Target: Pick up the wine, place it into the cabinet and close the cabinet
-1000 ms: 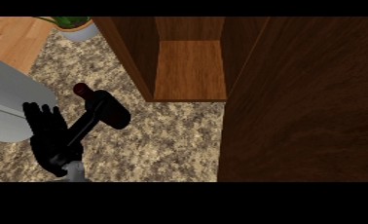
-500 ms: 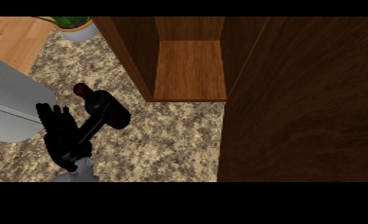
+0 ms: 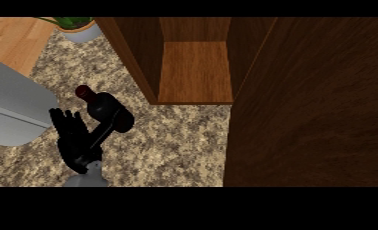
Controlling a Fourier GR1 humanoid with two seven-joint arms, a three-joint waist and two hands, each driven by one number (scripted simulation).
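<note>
The wine bottle (image 3: 109, 111) is dark with a red cap and stands on the speckled counter, left of the cabinet. My left hand (image 3: 74, 141) is just left of and below it, open with fingers straight; the thumb stretches along the bottle's lower side, and I cannot tell whether it touches. The wooden cabinet (image 3: 196, 71) is open, showing a bare shelf. Its dark door (image 3: 306, 109) is swung out and fills the right of the view. My right hand does not show.
A grey appliance or basin (image 3: 18, 109) sits at the left edge, close to my hand. A potted plant (image 3: 77, 28) stands at the back left, beside a light wooden surface (image 3: 21, 41).
My left hand has shifted right, closing in on the bottle. The bottle and the cabinet door have not moved.
</note>
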